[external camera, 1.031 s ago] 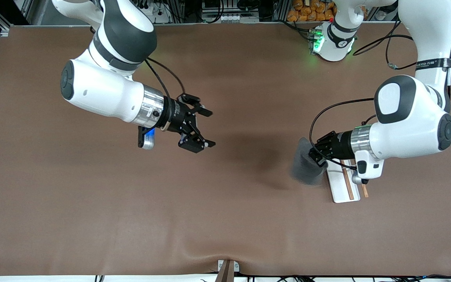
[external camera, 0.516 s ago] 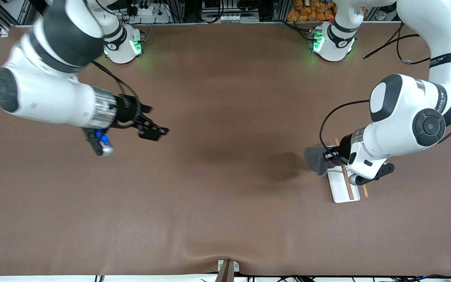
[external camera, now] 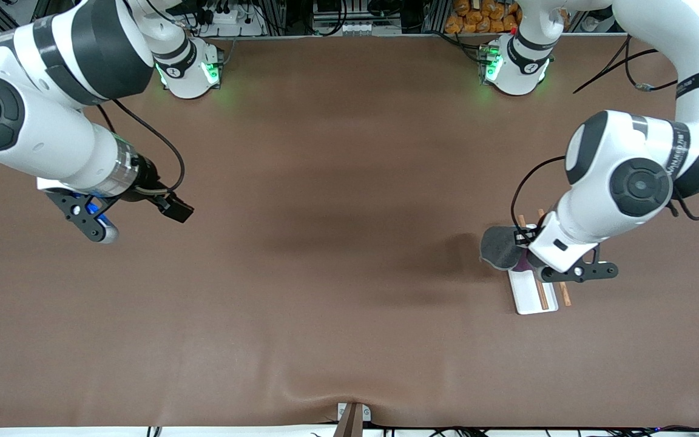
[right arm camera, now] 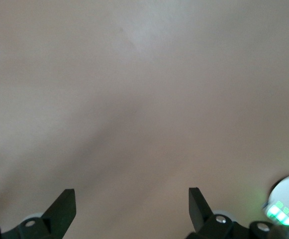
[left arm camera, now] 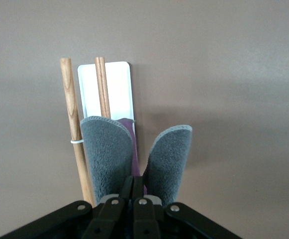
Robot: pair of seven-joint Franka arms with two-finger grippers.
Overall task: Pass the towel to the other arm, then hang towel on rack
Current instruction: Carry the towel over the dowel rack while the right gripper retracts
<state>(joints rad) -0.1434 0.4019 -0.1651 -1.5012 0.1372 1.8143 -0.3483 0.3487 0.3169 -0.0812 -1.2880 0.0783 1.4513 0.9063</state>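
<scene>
The left gripper [left arm camera: 134, 199] hung over the rack [external camera: 534, 291], its black fingers pinched tight on the towel [external camera: 501, 249]. The towel [left arm camera: 137, 159] was a small, soft, nubbly dark-grey cloth; it folded away from the pinch into two rounded lobes with stitched edges, and a strip of bright purple showed in the cleft between them. One lobe lay over the rack's flat white tray [left arm camera: 117, 84], a smooth rectangle with rounded corners, and hid part of one rod; whether the cloth touched the rack could not be told. The rack's two thin round rods [left arm camera: 72, 114] were pale brown wood with visible grain, set parallel, one over the tray and one just beside its edge, the outer one ringed by a thin white band. The rack stood on the matte brown table cover [external camera: 349, 273], toward the left arm's end. The right gripper [right arm camera: 132, 206] was moving farther away from the rack, over bare cover at the right arm's end, its dark wedge-shaped fingers spread wide and holding nothing.
</scene>
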